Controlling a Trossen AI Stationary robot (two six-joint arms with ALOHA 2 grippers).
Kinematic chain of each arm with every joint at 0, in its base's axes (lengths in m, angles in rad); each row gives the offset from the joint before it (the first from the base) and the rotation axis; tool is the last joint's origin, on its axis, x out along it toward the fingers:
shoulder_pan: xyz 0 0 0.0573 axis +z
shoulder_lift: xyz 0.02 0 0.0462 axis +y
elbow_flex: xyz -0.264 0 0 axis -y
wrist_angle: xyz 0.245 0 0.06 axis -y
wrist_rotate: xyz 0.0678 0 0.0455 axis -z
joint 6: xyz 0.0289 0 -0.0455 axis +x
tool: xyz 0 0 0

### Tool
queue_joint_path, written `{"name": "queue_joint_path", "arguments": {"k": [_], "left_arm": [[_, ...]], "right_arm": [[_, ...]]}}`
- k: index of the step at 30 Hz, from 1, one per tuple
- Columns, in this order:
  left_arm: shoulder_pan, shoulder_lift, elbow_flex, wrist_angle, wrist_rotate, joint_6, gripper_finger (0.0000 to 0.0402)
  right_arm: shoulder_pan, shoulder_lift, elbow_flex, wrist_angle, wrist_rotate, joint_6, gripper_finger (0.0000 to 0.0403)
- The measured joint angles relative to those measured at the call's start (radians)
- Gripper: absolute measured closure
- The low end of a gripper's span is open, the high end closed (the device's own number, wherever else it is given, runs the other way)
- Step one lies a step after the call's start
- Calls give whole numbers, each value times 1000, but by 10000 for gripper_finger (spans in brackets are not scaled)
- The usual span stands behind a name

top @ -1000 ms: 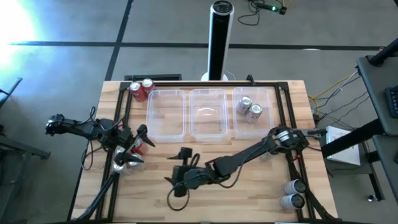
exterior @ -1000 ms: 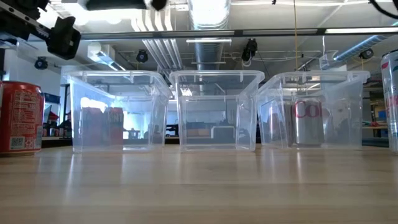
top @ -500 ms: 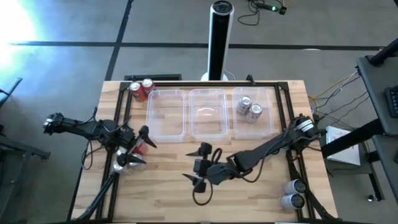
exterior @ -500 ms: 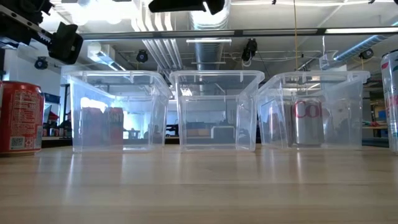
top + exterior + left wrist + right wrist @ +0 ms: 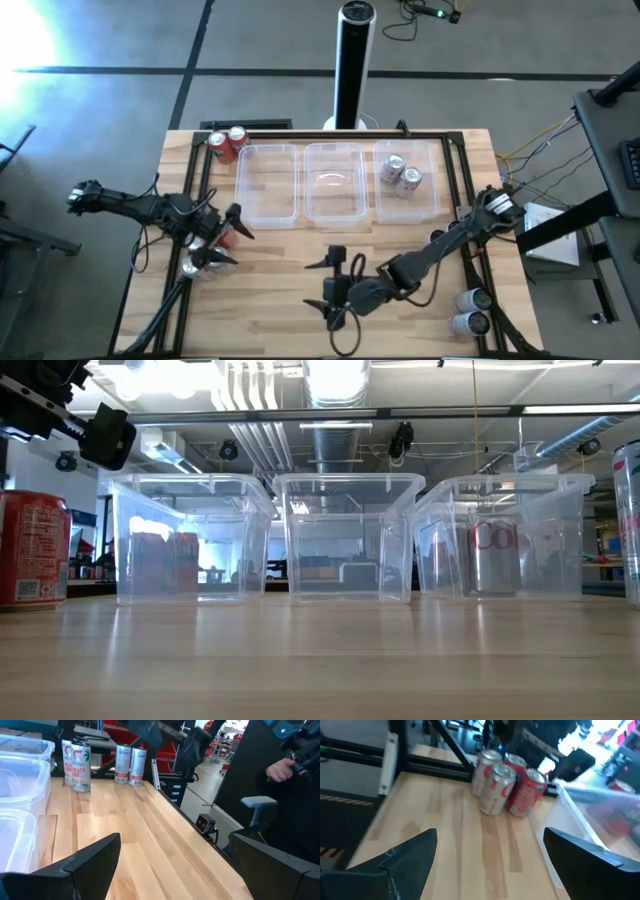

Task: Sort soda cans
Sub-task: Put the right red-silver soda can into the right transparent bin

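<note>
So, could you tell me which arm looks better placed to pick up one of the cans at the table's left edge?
Probably the left. The left gripper, open and empty, hovers right beside the cans at the left edge. The right gripper, also open, is over bare wood mid-table, farther off.

Both arms are thin and black, with loose black cables; the right claw [image 5: 333,290] and left claw [image 5: 232,222] have flat, pointed black fingers.

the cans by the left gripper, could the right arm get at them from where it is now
Probably yes. The right gripper is open over bare wood at mid-table, and the cluster of cans lies ahead with nothing between. The left gripper hovering there could crowd it.
</note>
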Motion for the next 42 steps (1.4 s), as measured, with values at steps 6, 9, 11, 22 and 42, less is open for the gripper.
{"name": "queue_joint_path", "arguments": {"k": [6, 9, 11, 22, 42], "left_arm": [[0, 19, 0, 0, 0, 0, 44], [0, 30, 0, 12, -15, 6, 44], [0, 37, 0, 20, -47, 8, 44], [0, 127, -2, 331, -87, -229, 44], [-207, 384, 536, -13, 96, -53, 60]], "right_arm": [[8, -41, 0, -13, 0, -14, 42], [9, -66, 0, -35, 0, 19, 42], [9, -78, 0, -42, -1, 39, 42], [16, -85, 1, -59, 2, 162, 42], [63, -116, 158, -147, 79, 60, 42]]}}
